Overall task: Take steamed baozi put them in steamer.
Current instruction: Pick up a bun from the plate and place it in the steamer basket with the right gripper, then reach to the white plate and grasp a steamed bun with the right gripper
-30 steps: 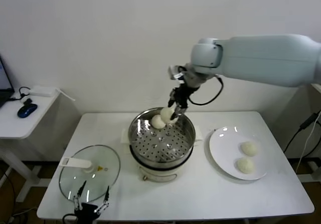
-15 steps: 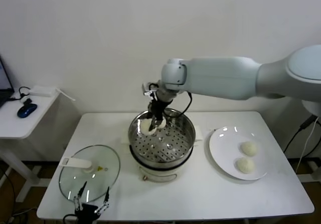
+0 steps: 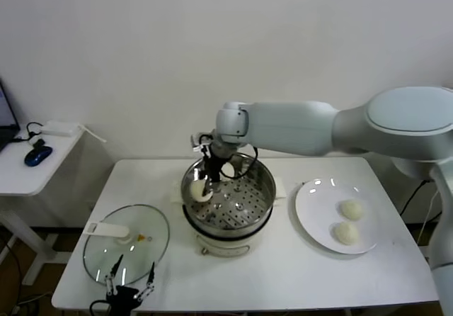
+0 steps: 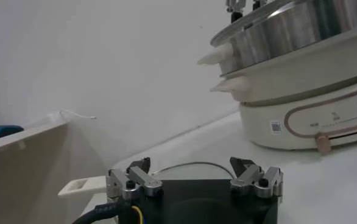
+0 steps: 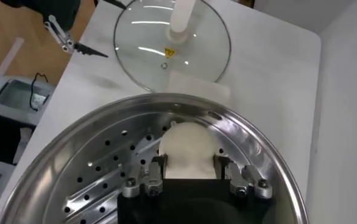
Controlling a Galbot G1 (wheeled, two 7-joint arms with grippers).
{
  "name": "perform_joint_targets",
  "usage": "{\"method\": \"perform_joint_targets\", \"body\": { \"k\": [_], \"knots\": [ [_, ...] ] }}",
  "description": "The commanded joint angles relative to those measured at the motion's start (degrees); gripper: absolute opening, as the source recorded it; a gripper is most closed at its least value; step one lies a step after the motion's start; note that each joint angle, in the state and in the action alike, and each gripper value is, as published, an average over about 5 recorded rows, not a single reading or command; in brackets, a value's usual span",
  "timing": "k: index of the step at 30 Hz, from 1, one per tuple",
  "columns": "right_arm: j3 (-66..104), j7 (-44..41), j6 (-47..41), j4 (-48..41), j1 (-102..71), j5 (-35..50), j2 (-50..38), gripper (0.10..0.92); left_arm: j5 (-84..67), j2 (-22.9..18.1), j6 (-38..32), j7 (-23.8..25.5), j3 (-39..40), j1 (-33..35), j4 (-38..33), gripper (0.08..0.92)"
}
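Note:
The steel steamer [image 3: 266, 183] stands mid-table on its white base. My right gripper [image 3: 204, 183] reaches into it at its left side and is opening around a baozi [image 3: 199, 190], low over the perforated tray. In the right wrist view the bun [image 5: 187, 145] sits between the fingers [image 5: 156, 165], close to the steamer wall [image 5: 261, 155]. Two more baozi [image 3: 352, 209] [image 3: 346, 232] lie on the white plate [image 3: 311, 213] to the right. A fourth is in the steamer, behind my right gripper. My left gripper [image 3: 128, 288] is open and empty at the table's front left; it shows in its own view [image 4: 194, 176].
The round glass lid [image 3: 127, 244] with a white handle lies flat on the table front left, just beyond my left gripper; it also shows in the right wrist view [image 5: 166, 36]. A side table with a blue mouse [image 3: 37, 156] stands at far left.
My right gripper has carried the baozi leftward and down, from the steamer's back rim to its left side near the tray. The left arm has not moved.

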Motion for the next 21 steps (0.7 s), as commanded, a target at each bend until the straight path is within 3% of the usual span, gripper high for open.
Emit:
{"method": "perform_joint_targets", "body": {
  "k": [1,8,13,21],
  "knots": [
    [0.65,0.95,0.48,-1.85,-0.92,0.09,0.7,0.634,-0.03,-0.09,0.0,0.01,0.07,-0.09,-0.11,0.823],
    [1.62,-0.18,0.84,2.91,2.88,2.96,-4.37,0.807,0.32,-0.34,-0.09,0.01,0.1,0.15,-0.15,0.823],
    [-5.57,-5.78,3.48,8.57,10.71,2.0,-12.81,0.822,0.58,-0.41,-0.09,0.01,0.07,0.39,-0.28,0.823],
    [-18.25,-14.54,13.75,13.58,18.34,-8.1,-27.59,0.823,0.73,-0.31,-0.18,-0.01,0.02,0.77,-0.42,0.823]
  ]
}}
